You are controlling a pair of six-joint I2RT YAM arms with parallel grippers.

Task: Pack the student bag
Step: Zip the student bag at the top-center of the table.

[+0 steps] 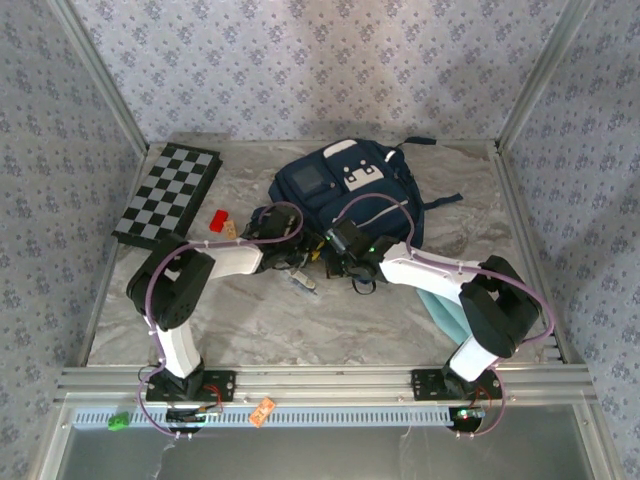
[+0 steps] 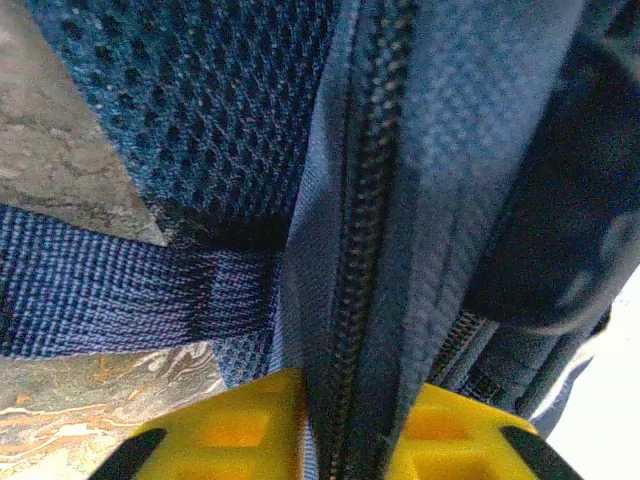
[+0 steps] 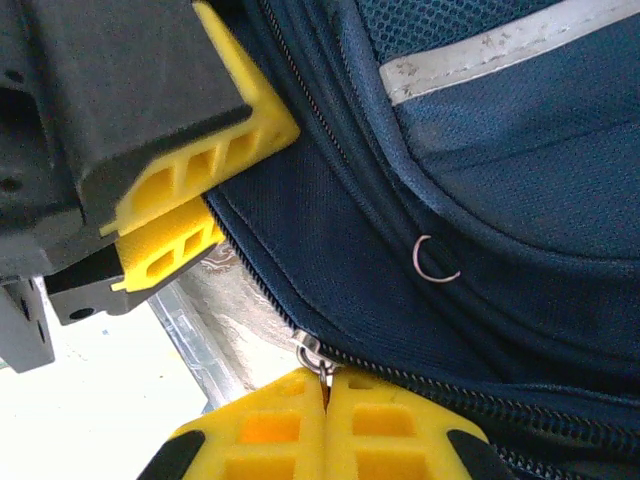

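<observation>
The student bag (image 1: pixel 340 185), navy with white patches, lies at the back middle of the table. Both arms reach to its near edge. My left gripper (image 1: pixel 303 247) is shut on the bag's fabric: its yellow fingers (image 2: pixel 230 435) pinch the seam that carries a closed zipper (image 2: pixel 365 200). In the right wrist view the left gripper's fingers (image 3: pixel 190 170) press at the bag's edge at upper left. My right gripper (image 3: pixel 327 400) is shut on the small metal zipper pull (image 3: pixel 318 358) on the same zipper line, with navy fabric (image 3: pixel 480 200) above it.
A black-and-white chessboard (image 1: pixel 168 193) lies at the back left. A red block (image 1: pixel 217 219) and an orange piece (image 1: pixel 232 230) sit beside the left arm. A clear slim item (image 1: pixel 304 284) lies under the grippers. A teal cloth (image 1: pixel 445 305) lies by the right arm.
</observation>
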